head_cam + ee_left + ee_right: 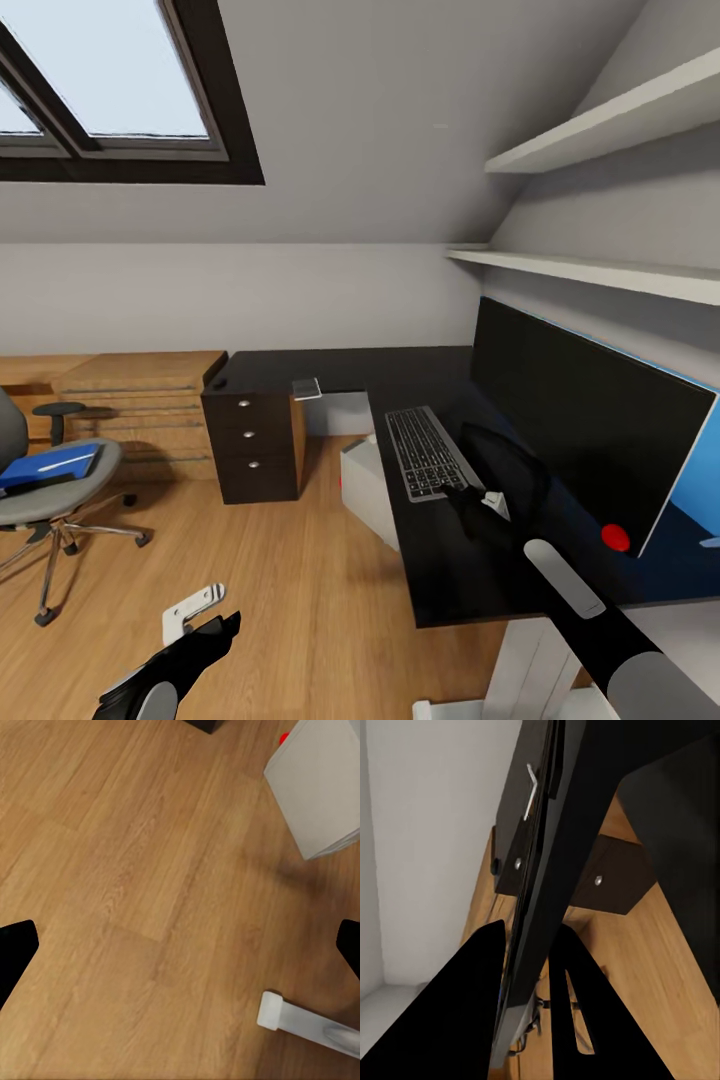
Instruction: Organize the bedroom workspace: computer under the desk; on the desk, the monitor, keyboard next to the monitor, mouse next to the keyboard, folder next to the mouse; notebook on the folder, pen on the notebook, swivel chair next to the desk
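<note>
Head view: the keyboard (426, 452) is mid-frame above the desk (440, 560), beside the monitor (590, 420); the right gripper (478, 512) grips its near edge. Lower left, the left gripper (200, 640) hangs wide. The folder (48, 466) rests on the swivel chair (50, 490).

The black desk (330, 368) carries, right of the lifted keyboard, the upright monitor (580, 415). The pale computer (368, 488) sits beneath. Far left, the blue folder (48, 466) lies on the swivel chair (55, 495).
</note>
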